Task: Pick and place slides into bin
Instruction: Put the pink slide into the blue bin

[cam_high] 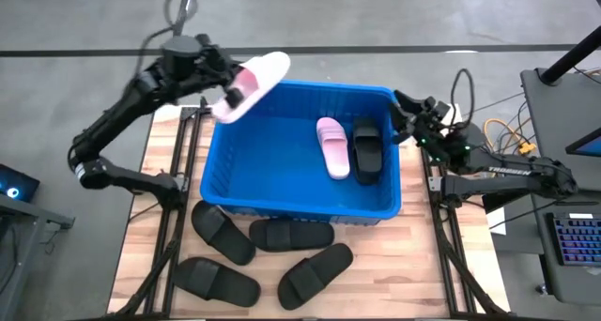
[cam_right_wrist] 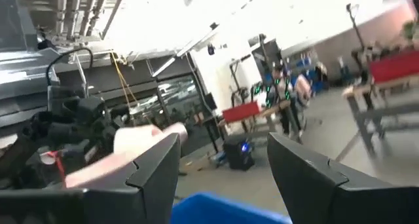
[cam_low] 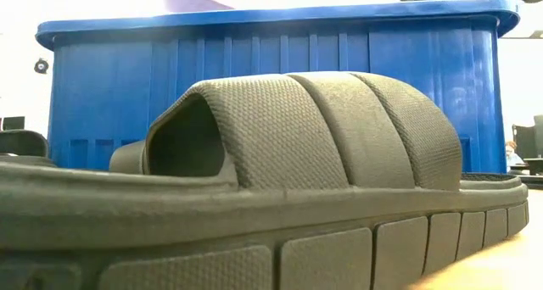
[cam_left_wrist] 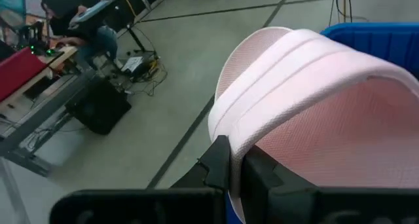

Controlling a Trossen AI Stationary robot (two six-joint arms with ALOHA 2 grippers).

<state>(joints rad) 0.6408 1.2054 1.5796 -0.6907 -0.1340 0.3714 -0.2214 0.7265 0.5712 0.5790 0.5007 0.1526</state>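
Wooden table (cam_high: 413, 265): left jaws (cam_high: 228, 94) clamp pink slide (cam_high: 252, 84) over bin (cam_high: 300, 201)

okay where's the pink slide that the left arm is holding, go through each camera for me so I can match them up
High view: held pink slide in the left gripper, above the blue bin at its far-left corner.
Low view: partly in view at the top edge, above the bin, left of centre; a black slide fills the front.
Left wrist view: fills the right half, shut fingers clamping its edge.
Right wrist view: pale pink shape by the far arm.
Shared landmark: the blue bin.
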